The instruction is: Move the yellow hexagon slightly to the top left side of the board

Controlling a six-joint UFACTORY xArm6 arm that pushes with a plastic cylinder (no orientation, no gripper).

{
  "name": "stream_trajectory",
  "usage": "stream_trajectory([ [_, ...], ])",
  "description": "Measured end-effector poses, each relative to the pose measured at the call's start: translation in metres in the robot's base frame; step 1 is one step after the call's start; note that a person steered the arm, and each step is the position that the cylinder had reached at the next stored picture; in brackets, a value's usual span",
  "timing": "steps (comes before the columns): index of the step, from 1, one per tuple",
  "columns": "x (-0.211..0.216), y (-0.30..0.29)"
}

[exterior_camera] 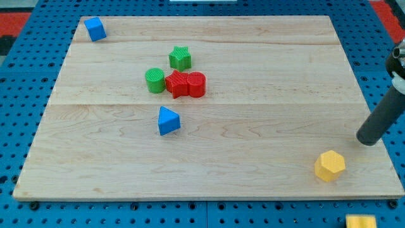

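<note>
The yellow hexagon (330, 166) lies near the board's bottom right corner. My tip (365, 140) rests on the board at the right edge, a little above and to the right of the yellow hexagon, apart from it. The dark rod slants up to the view's right edge.
A blue cube (95, 29) sits at the board's top left corner. A green star (180, 58), a green cylinder (154, 80), a red star (178, 84) and a red cylinder (196, 84) cluster in the middle. A blue triangle (168, 121) lies below them. A yellow piece (361, 221) shows off the board at the bottom right.
</note>
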State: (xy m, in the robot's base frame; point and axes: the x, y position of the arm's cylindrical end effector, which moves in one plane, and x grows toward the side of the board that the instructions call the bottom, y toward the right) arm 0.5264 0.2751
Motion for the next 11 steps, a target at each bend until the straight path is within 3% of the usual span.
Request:
stream_trajectory([
  [1,0.041,0.037],
  [2,0.045,0.07],
  [3,0.083,0.006],
  [4,0.088,-0.037],
  [6,0.031,-0.089],
  [7,0.032,-0.025],
  [9,-0.012,-0.052],
  [11,-0.01,-0.118],
])
